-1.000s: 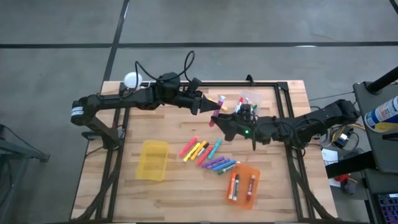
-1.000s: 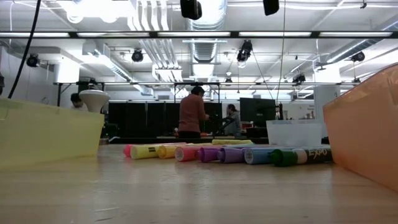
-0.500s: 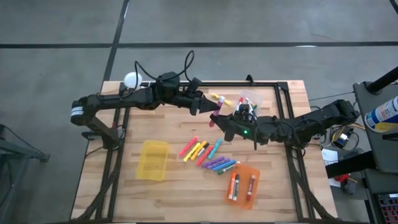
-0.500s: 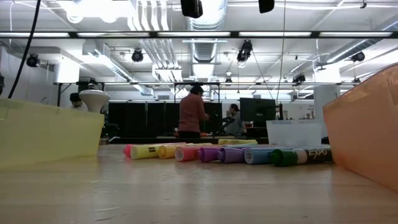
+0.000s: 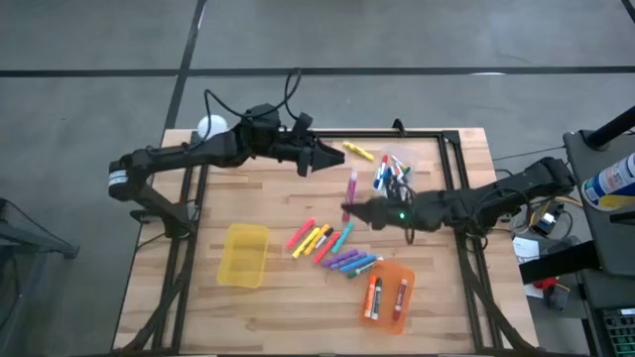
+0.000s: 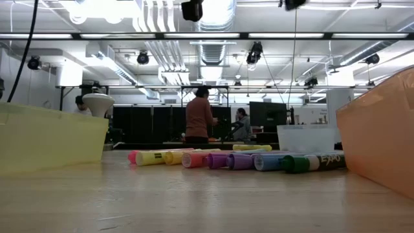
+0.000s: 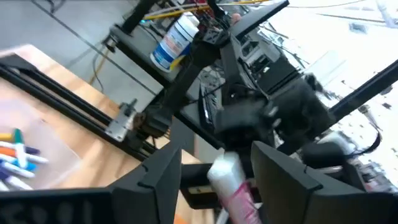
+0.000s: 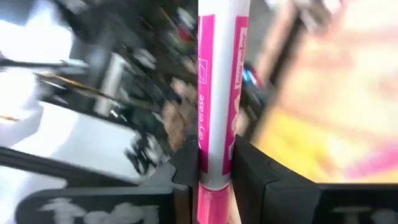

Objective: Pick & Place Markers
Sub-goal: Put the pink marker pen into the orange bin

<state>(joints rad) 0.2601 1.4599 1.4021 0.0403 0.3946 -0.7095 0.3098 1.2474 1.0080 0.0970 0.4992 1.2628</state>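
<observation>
The pink marker (image 5: 351, 190) is in my right pincer (image 5: 349, 210), a little right of the centre of the frame in the high view. My right wrist view shows it well: the white barrel with pink bands (image 8: 219, 93) stands between my two dark fingers (image 8: 186, 165), which are closed against it on both sides. In my left wrist view the same marker (image 7: 235, 186) appears between my left fingers (image 7: 155, 180), but they stand wide apart and do not touch it. My left pincer (image 5: 314, 159) is open and holds nothing; it is up and to the left of the pink marker, above the upper middle of the bench (image 5: 198, 307).

Below the held marker, near the centre of the frame, a loose group of markers (image 5: 332, 248) lies on the wood: pink, yellow, orange, teal, purple and blue ones, close side by side. One yellow marker (image 5: 358, 151) lies alone in the upper part of the bench. Right of it, a clear bin (image 5: 395, 171) holds several markers. An orange bin (image 5: 387, 295) at the lower right holds two or three markers with orange and red caps. A yellow bin (image 5: 243, 255) stands at the lower left.

In the low view the row of markers (image 6: 233, 159) lies across the middle, and a person (image 6: 199, 120) stands far behind in the room.
</observation>
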